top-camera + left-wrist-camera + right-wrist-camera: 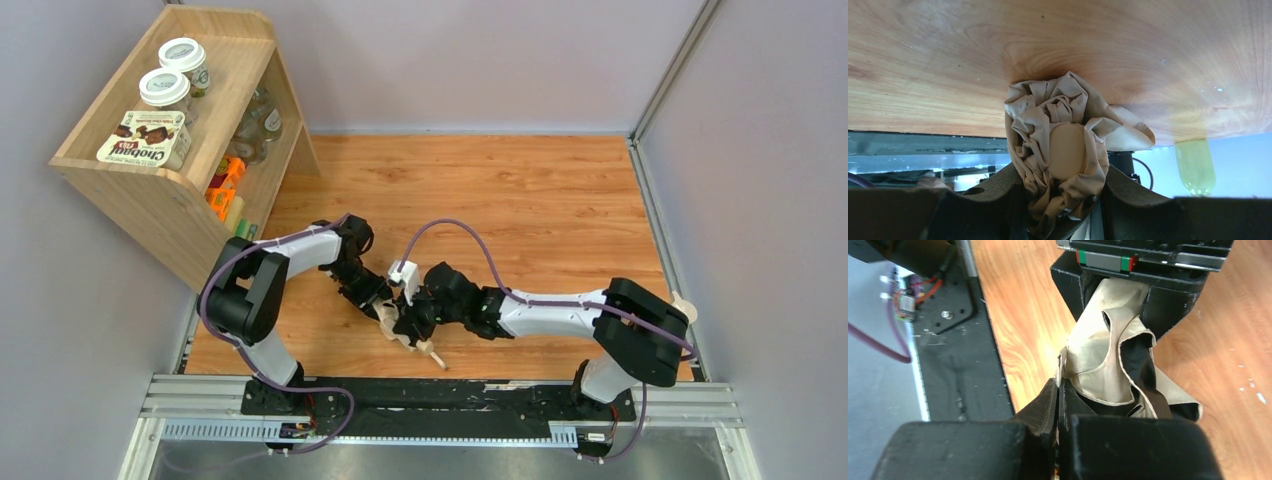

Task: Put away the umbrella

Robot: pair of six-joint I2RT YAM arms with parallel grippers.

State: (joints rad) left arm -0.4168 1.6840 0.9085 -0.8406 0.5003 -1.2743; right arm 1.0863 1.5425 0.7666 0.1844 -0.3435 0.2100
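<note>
Two hands meet at the umbrella (1058, 115), low over the surface (520, 200) near the arm bases. Left hand (1060, 200) grasps the bunched canopy. Right hand (1058, 405) is clenched at the hem. Judged progress: canopy collapsed but loose; tidying and stowing remain.

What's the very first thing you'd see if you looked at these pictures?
Two robot arms meet near the table's front edge, both holding a scrunched-up peachy umbrella. The left tool squeezes the fabric bundle and the right tool pinches a fold of it. After that, your eye goes to the wooden shelf at the far left, with white-lidded jars on top.
</note>
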